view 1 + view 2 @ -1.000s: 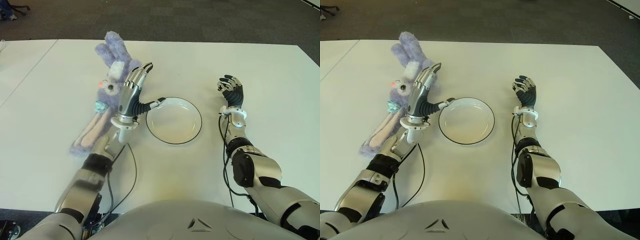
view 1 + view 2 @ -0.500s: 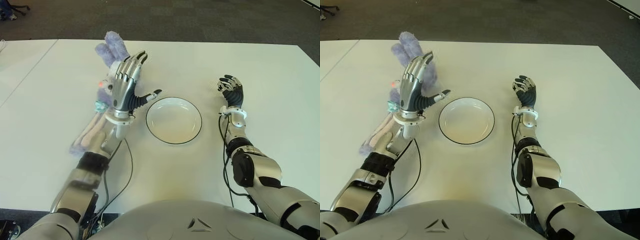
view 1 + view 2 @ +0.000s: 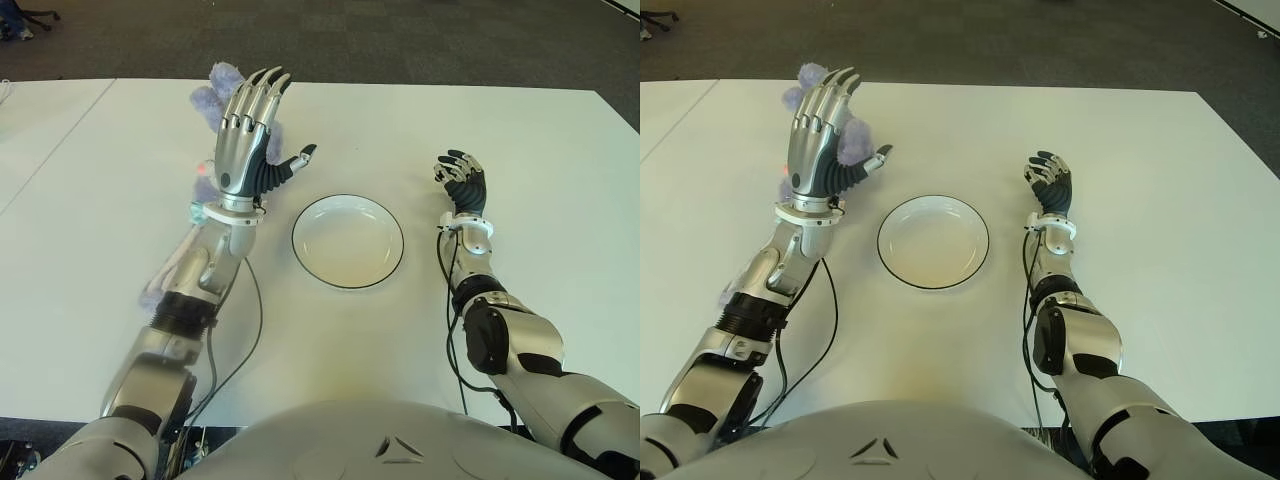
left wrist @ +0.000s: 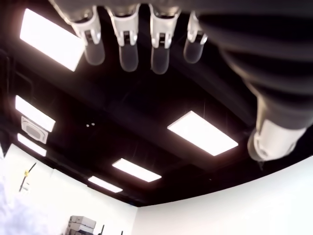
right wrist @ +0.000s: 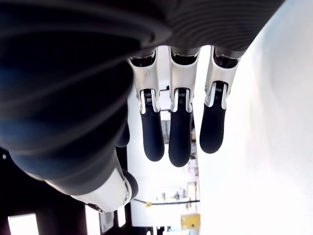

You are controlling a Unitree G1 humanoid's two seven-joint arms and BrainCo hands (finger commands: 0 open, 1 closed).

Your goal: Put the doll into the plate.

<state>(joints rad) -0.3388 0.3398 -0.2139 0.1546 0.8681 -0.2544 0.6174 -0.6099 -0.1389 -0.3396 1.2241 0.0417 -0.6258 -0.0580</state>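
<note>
Doll [image 3: 215, 95] lying on the tabletop [image 3: 100, 180] left of the plate [image 3: 348, 241], long axis running away from the robot, mostly hidden behind the raised left hand [image 3: 243, 140]. Left hand nearer, fingers spread, holding nothing. Right hand [image 3: 462, 183] right of the plate, fingers loosely extended, empty.

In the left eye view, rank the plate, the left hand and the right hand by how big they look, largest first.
1. Plate
2. Left hand, open and raised nearer the camera, so it may look oversized
3. Right hand, open, right of the plate
</note>
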